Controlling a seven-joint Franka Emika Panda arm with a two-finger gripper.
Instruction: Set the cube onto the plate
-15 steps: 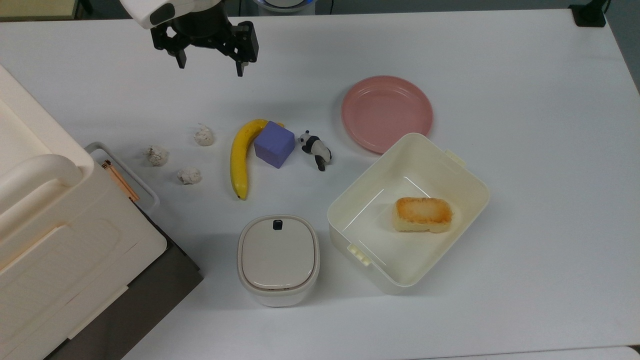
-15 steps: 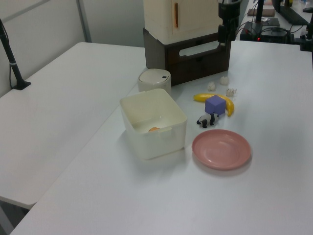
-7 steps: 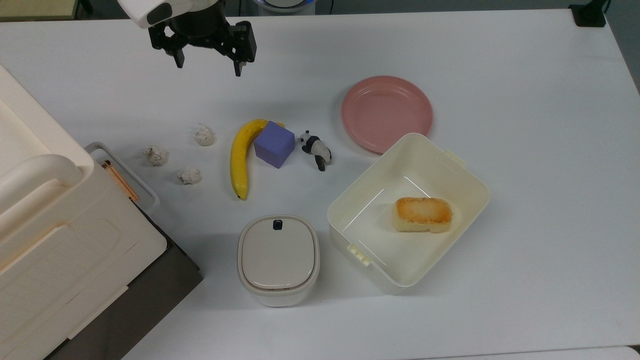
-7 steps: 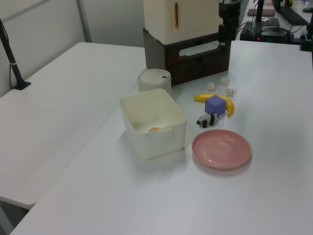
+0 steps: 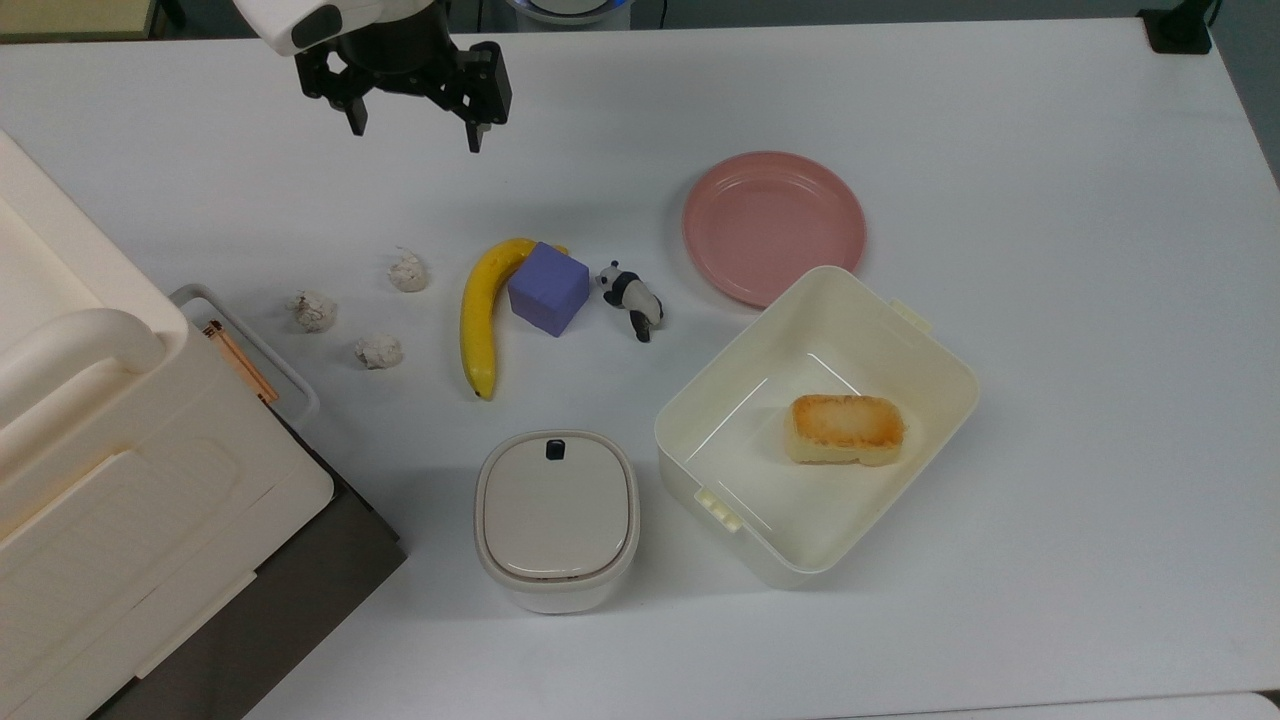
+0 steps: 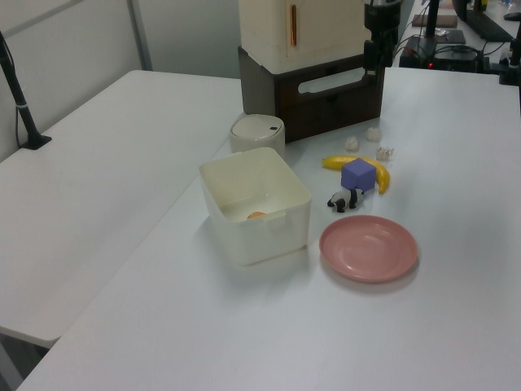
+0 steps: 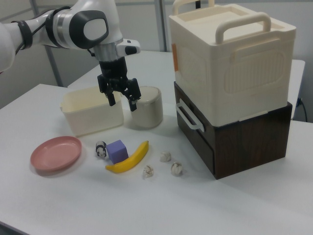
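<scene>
The purple-blue cube (image 5: 547, 289) (image 6: 358, 173) (image 7: 117, 151) rests on the white table, touching a banana (image 5: 482, 312) and close to a toy panda (image 5: 632, 298). The round pink plate (image 5: 773, 226) (image 6: 369, 248) (image 7: 55, 153) lies bare on the table, to the top view's right of the cube. My gripper (image 5: 414, 125) (image 7: 122, 102) hangs open with nothing between its fingers, well above the table, toward the top view's upper left of the cube.
A cream tub (image 5: 930, 369) holding a bread piece (image 5: 846, 429) sits by the plate. A lidded cream pot (image 5: 556, 518), three crumpled paper balls (image 5: 378, 350) and a big cream case on a dark drawer unit (image 7: 230, 132) stand at the top view's left.
The gripper has stayed where it was. Nothing on the table has moved.
</scene>
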